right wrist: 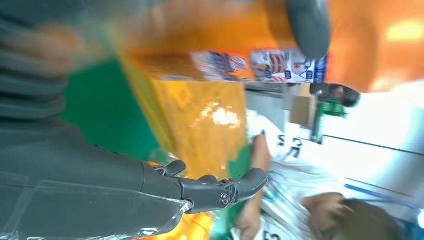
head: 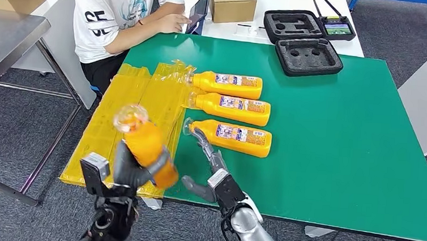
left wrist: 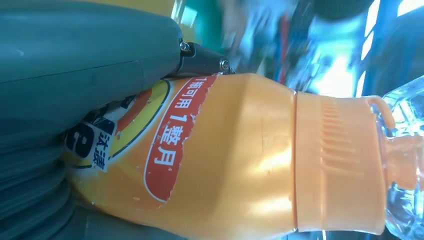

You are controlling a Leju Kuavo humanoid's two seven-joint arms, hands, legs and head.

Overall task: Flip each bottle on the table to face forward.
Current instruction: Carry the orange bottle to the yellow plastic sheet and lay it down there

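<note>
My left hand [head: 131, 174] grips an orange bottle [head: 144, 144] lifted above the table's near left corner, its clear cap end pointing up and away. Close up, that bottle [left wrist: 240, 160] shows a red label band under my thumb [left wrist: 90, 55]. Three more orange bottles lie on their sides on the green table: a far one [head: 228, 84], a middle one [head: 233, 108] and a near one [head: 231, 136], all with white labels showing. My right hand [head: 211, 165] stretches open toward the near bottle's cap, fingers [right wrist: 220, 190] spread, holding nothing.
Yellow plastic bags [head: 126, 114] lie along the table's left edge. A seated person in a white shirt [head: 116, 11] is at the far left corner. Black foam cases [head: 308, 56] lie on the green table's far edge; a controller [head: 337, 27] and a cardboard box [head: 231, 2] sit beyond it.
</note>
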